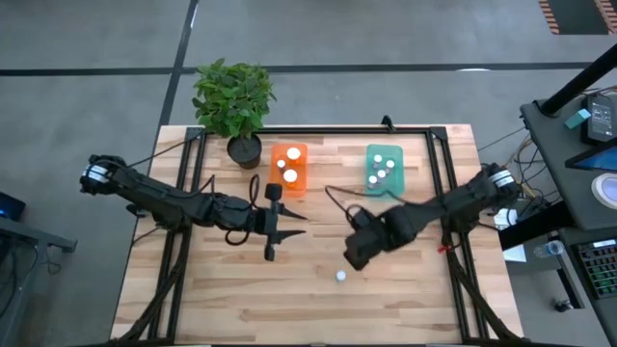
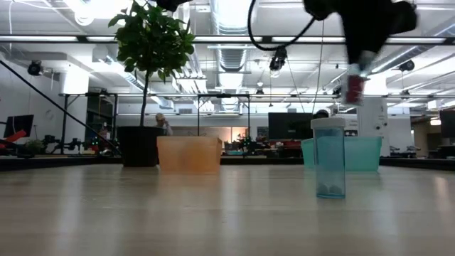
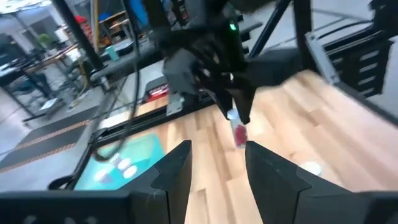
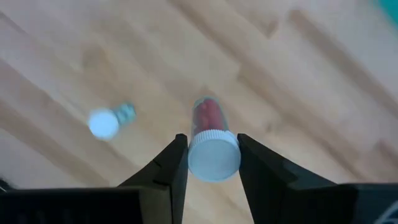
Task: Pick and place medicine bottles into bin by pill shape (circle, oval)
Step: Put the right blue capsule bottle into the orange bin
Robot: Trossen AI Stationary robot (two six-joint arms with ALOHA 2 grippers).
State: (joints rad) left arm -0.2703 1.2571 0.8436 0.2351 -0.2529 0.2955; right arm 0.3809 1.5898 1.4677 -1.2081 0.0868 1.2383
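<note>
My right gripper (image 4: 212,163) is shut on a small red-filled bottle (image 4: 208,117) with a white cap, held above the table's middle right; it also shows in the low view (image 2: 353,88). A teal bottle (image 2: 330,161) with a white cap stands upright on the table just nearer than it; its cap shows from above (image 1: 340,277). The orange tub (image 1: 289,167) and the teal tub (image 1: 384,168) stand at the far side, each with white-capped bottles inside. My left gripper (image 1: 297,226) is open and empty at mid table, pointing toward my right gripper. My right gripper pinches the red bottle's white cap (image 4: 214,157) between its two fingers, from above, pointing down. The bottle hangs below the fingers, nearly upright, lifted clear of the table.
A black pot with a green plant (image 1: 241,145) stands at the far left, beside the orange tub. Bare wood lies between the tubs. Bare wood lies along the table's near side.
</note>
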